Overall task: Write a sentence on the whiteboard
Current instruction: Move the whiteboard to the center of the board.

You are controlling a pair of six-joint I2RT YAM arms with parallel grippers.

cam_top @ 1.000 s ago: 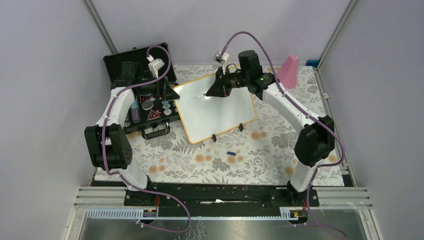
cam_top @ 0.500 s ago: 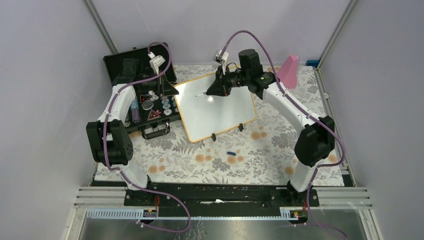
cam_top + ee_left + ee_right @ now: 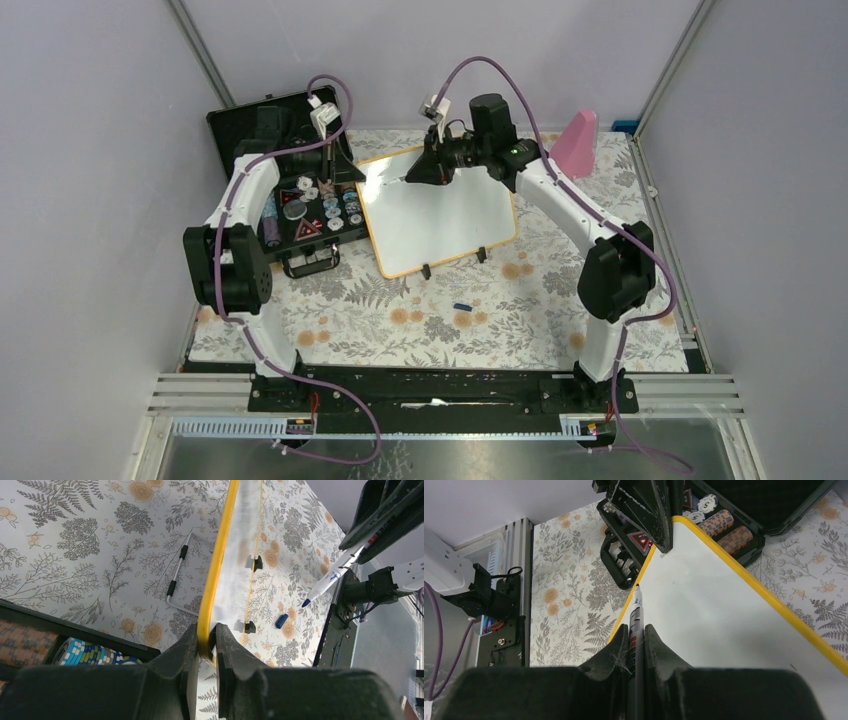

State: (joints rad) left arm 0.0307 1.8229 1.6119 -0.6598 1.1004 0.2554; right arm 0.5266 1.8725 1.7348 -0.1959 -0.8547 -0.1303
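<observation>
The whiteboard (image 3: 450, 215), white with an orange-yellow rim, stands leaning at the table's middle back. No sentence shows on its white face. My left gripper (image 3: 350, 178) is at its far left corner. In the left wrist view that gripper (image 3: 206, 630) is shut on the yellow rim (image 3: 220, 565), one finger on each side. My right gripper (image 3: 418, 172) hovers over the board's far left part. It (image 3: 636, 629) is shut on a marker (image 3: 636, 611), whose tip points at the whiteboard (image 3: 709, 610) near the left gripper's fingers (image 3: 659, 520).
An open black case (image 3: 250, 122) with poker chips (image 3: 85, 652) stands left of the board. A small blue cap (image 3: 462, 306) lies on the floral cloth in front. A pink object (image 3: 577, 143) stands at the back right. A wire stand props up the board from behind.
My left gripper has shut on the board's rim and the board's far left corner has swung toward the back. The right gripper has moved left and back with the marker.
</observation>
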